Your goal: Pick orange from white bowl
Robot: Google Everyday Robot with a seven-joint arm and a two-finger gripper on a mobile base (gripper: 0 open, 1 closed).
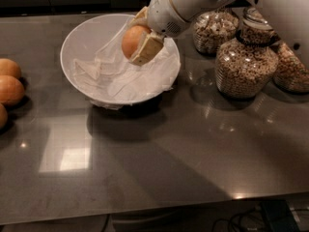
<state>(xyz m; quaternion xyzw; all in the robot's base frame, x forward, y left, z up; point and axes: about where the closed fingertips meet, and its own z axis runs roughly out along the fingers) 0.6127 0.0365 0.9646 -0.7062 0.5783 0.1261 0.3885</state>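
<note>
Upper centre of the frame: the claw (pixel 143 38) is clamped on the orange (pixel 130 41), holding it over the right half of the bowl (pixel 72 42) on the counter (pixel 169 153).

The hand (pixel 140 38), over the far right side of the white bowl (pixel 89 37), clamps the orange (pixel 129 40). Its near finger (pixel 147 50) covers the fruit's right flank, and the far finger is mostly lost behind it. The arm (pixel 193 1) runs out of view at top and right and masks the lid of the rear cereal jar (pixel 215 30). Three round orange fruits (pixel 9 90) are cropped by the left edge, and another jar (pixel 292 74) by the right.
</note>
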